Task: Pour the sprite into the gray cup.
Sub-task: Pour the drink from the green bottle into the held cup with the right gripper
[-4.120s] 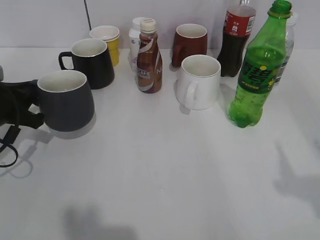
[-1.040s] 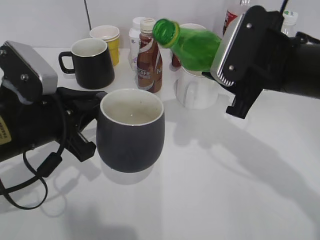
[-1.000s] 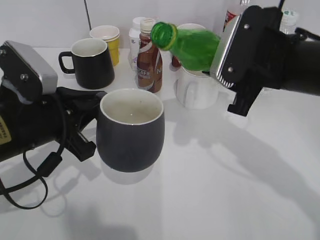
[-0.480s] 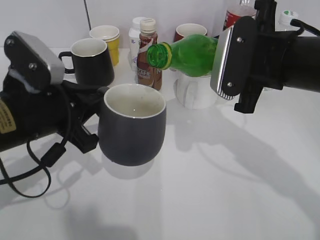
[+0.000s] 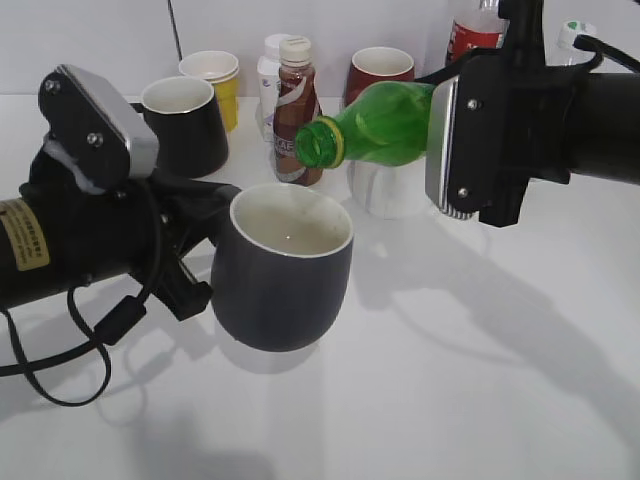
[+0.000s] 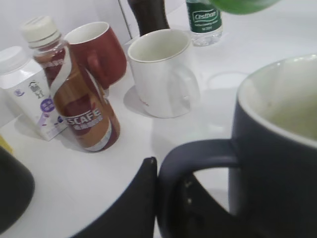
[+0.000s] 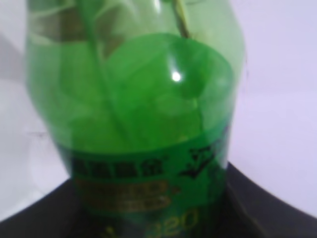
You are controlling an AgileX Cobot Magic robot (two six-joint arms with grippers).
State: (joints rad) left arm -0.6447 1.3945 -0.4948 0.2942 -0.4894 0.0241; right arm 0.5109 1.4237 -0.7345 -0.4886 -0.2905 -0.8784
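- The right gripper (image 5: 440, 140) is closed around the body of the sprite (image 5: 375, 125), which lies almost level, its open mouth pointing left above the rim of the gray cup (image 5: 283, 265)
- The left gripper (image 5: 195, 265) clamps the gray cup by its handle (image 6: 198, 153), lifted off the table (image 5: 450, 380)
- A white mug (image 6: 163, 69) and a brown coffee bottle (image 5: 297, 110) stand behind

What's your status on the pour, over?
Left gripper shut on gray cup handle, cup held off the table. Right gripper shut on sprite, tipped, mouth above the rim. No stream visible. Nothing between them.
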